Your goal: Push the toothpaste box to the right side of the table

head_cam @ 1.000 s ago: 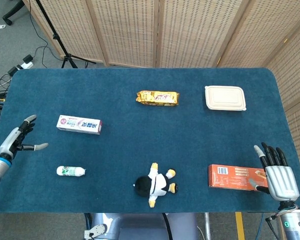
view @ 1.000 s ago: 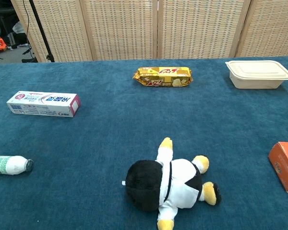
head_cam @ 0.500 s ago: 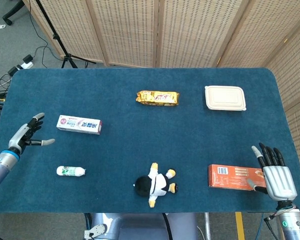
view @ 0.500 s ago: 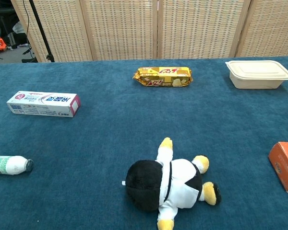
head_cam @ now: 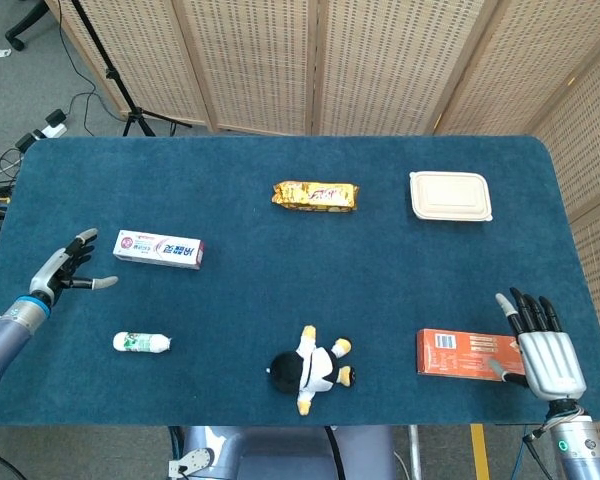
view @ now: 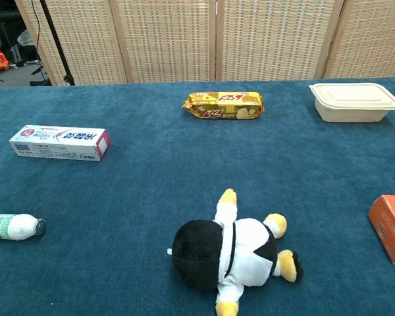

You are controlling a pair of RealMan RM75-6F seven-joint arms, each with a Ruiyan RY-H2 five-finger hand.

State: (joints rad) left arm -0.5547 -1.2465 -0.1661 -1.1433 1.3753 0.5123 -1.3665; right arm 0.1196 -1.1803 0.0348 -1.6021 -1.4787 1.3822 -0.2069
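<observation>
**White box unpushed, at nine o'clock**

My left hand (head_cam: 68, 272) hangs spread and empty just beside the toothpaste box (head_cam: 158, 249), not touching; the whole push is left. My right hand (head_cam: 540, 350) is raised, fingers apart, by the orange box (head_cam: 460, 353). One toothpaste box, one bottle (head_cam: 141, 342), one doll (head_cam: 310, 369) on the worktop (head_cam: 280, 290).

One toothpaste box (head_cam: 158, 248), snack pack (head_cam: 316, 195), lidded container (head_cam: 450, 196), orange box (head_cam: 462, 352), bottle (head_cam: 141, 342), plush doll (head_cam: 310, 369)

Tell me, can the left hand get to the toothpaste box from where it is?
Probably yes. The left hand is open just off the left end of the toothpaste box, with only bare table between them; the small bottle lies nearer the front edge.
</observation>
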